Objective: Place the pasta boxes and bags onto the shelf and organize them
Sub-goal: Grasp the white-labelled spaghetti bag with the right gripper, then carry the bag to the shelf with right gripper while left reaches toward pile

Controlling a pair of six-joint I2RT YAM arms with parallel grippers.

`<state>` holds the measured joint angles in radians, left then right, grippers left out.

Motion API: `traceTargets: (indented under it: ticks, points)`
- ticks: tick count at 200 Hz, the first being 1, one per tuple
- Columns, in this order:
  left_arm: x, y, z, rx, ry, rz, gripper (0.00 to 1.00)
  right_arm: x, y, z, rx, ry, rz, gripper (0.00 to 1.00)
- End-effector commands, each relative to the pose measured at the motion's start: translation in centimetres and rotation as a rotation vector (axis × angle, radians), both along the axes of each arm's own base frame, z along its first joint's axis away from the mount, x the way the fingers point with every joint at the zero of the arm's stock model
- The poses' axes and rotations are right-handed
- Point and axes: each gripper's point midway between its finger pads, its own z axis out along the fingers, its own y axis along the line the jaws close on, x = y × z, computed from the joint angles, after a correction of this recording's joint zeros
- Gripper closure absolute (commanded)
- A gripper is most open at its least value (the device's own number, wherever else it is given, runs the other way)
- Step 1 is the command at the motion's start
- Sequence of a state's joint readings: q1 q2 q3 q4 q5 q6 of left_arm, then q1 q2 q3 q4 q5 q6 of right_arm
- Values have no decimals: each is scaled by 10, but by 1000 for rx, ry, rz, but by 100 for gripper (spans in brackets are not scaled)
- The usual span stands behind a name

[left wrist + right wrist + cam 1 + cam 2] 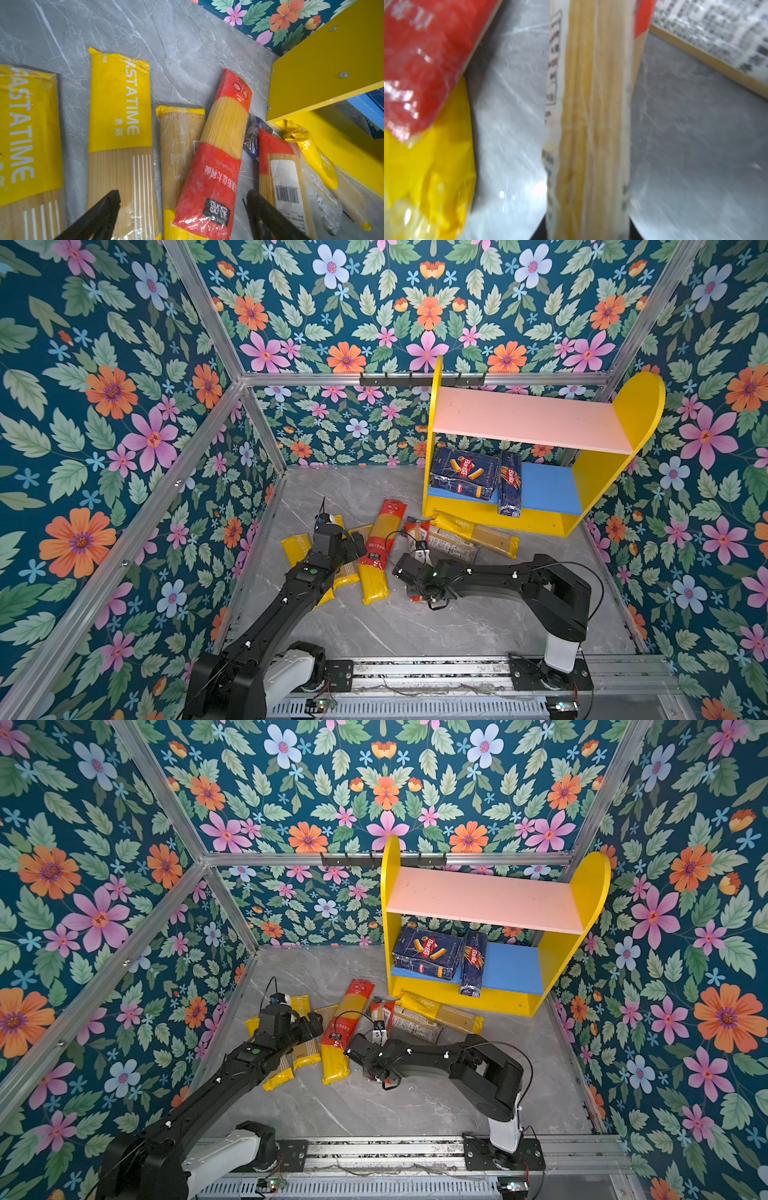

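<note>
– Surface and room?
– Grey marble table [436, 626], flowered walls [104, 406]. Shelf [532, 418] at back right, wide box [463, 475] and narrow box [510, 485] on its blue board, bags [376, 556] loose in front.
– Grippers?
– Left gripper [184, 199] spread wide over bags. Right gripper [586, 230] clamped on a red-ended bag [593, 104].

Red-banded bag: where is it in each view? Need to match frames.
Top view: red-banded bag mid-picture, slanting.
Top view: same, slightly further left.
Left wrist: just ahead of the open left gripper, bag at.
Right wrist: blurred, beside the landmark.
Landmark: slim red-ended bag, next to it.
</note>
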<state>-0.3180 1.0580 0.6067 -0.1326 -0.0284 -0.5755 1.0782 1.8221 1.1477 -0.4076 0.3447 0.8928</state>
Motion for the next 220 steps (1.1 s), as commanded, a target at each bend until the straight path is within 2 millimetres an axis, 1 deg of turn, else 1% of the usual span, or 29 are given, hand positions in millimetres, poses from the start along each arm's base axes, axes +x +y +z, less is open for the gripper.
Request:
traceTargets:
  ticks: [1, 19, 24, 26, 29, 43, 57, 77, 100, 124, 134, 143, 144, 147, 150, 151, 184, 205, 220]
  points:
    - [1, -1, 6, -3, -15, -7, 3, -2, -4, 21, 21, -42, 15, 77]
    - [2, -2, 6, -1, -15, -16, 3, -7, -14, 38, 26, -59, 23, 78]
    - [3, -3, 5, 2, -12, -18, 3, -9, -17, 39, 15, -58, 27, 78]
    - [3, -3, 5, 2, -11, -18, 3, -10, -18, 49, 35, -71, 27, 78]
    - [3, -3, 5, 3, -10, -19, 3, -10, -20, 54, 41, -79, 27, 78]
    - [3, -4, 3, 2, -4, -25, 3, -15, -30, 68, 47, -97, 28, 78]
    - [3, -5, 2, -4, -4, -26, 3, -20, -45, 81, 47, -120, 12, 78]
    - [3, -2, 1, 10, -8, -16, 3, -27, -71, 96, 44, -151, -22, 78]
    - [4, 0, 4, 29, -14, -14, 3, -35, -108, 112, 8, -183, -72, 78]
    - [5, -11, 9, 9, -31, -45, 3, -39, -147, 129, -14, -245, -131, 77]
    - [4, -22, 11, -4, -40, -68, 3, -40, -164, 134, -10, -260, -161, 77]
    - [4, -35, 14, -6, -53, -93, 4, -41, -177, 138, -1, -268, -191, 77]
    - [3, -39, 13, -4, -52, -103, 4, -41, -179, 138, 0, -268, -194, 77]
    - [4, -41, 15, 0, -58, -102, 3, -41, -183, 140, 3, -272, -203, 77]
    - [2, -49, 15, 7, -61, -121, 3, -42, -188, 141, 7, -275, -213, 77]
    - [3, -49, 15, 11, -61, -116, 3, -42, -189, 142, 9, -278, -216, 77]
    - [-5, -140, 30, 55, -90, -319, 3, -44, -230, 165, 24, -344, -298, 77]
    - [-8, -181, 40, 67, -110, -416, 3, -45, -255, 180, -18, -375, -351, 77]
    - [-14, -208, 49, 67, -131, -512, 3, -43, -270, 188, -50, -380, -381, 77]
